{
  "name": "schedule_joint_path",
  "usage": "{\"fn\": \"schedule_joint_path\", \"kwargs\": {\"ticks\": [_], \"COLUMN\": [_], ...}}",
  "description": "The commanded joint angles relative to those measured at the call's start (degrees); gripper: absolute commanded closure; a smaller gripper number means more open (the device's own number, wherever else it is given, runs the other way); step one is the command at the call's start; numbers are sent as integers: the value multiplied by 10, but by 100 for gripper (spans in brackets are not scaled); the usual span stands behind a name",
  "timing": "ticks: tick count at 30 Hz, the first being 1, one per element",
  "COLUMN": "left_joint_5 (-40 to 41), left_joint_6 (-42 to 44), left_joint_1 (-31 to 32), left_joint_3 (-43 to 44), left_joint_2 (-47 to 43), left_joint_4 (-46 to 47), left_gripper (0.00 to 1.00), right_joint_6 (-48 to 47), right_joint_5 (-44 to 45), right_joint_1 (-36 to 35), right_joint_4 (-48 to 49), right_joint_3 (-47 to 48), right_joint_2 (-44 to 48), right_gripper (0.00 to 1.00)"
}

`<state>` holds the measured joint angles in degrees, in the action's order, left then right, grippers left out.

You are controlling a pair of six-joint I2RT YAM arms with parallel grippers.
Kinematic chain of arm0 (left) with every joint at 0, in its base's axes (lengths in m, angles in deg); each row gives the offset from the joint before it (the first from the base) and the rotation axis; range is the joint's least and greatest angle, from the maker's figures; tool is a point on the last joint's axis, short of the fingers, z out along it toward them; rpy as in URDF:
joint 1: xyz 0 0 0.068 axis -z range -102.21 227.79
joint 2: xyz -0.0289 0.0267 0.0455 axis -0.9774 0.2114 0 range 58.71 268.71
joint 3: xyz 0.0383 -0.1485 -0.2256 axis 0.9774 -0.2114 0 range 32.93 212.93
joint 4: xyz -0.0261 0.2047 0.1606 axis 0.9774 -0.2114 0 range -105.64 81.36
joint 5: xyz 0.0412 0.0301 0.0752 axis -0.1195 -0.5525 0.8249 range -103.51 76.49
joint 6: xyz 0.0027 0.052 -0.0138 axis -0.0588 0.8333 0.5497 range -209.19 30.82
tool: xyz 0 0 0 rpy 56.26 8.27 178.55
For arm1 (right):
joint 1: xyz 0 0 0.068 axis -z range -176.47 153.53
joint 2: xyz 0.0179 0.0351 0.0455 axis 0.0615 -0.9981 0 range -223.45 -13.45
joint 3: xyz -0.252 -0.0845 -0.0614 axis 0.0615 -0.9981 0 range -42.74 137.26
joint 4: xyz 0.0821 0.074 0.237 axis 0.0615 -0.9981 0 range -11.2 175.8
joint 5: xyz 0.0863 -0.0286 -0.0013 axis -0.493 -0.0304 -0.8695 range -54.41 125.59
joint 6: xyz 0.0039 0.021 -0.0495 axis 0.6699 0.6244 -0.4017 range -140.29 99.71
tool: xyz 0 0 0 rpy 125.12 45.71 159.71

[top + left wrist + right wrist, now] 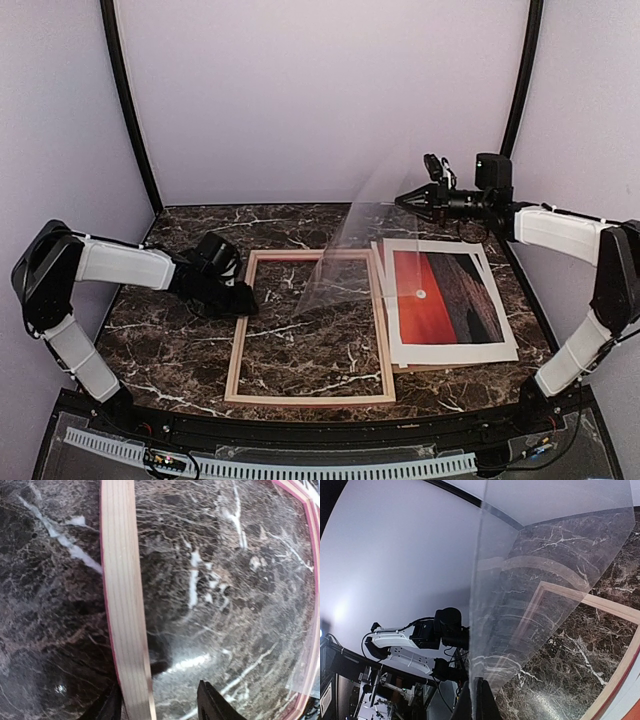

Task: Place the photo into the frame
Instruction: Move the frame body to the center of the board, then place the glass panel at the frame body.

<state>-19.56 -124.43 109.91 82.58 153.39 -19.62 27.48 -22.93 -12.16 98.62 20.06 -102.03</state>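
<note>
Pinching the bending clear sheet [345, 250] by its edge, my right claw [408, 199] is risking a slip; my open left claw [240, 300] is straddling the frame [310, 400].

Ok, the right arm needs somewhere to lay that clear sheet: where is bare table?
Bare marble inside the frame and left of it. Crowded on the right, where the photo lies. The left gripper straddles the frame's left rail.
</note>
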Motion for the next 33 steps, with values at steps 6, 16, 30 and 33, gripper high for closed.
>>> {"fn": "schedule_joint_path", "kwargs": {"ticks": [6,16,30,33], "left_joint_5": [28,122,104,88], "left_joint_6": [26,56,98,105], "left_joint_1": [-25,-145,-153,-152], "left_joint_3": [15,5,30,32], "left_joint_2": [-117,-229,-228,-218], "left_joint_4": [-51,-41,-31,-32], "left_gripper": [34,27,14,14], "right_joint_6": [-17,97,122,104], "right_joint_5": [35,41,113,133], "right_joint_1": [-76,-214,-215,-208], "right_joint_4": [-18,112,161,145], "right_joint_3": [55,81,-48,-70], "right_joint_2": [-22,-48,-168,-188], "right_gripper": [100,100,100,100]}}
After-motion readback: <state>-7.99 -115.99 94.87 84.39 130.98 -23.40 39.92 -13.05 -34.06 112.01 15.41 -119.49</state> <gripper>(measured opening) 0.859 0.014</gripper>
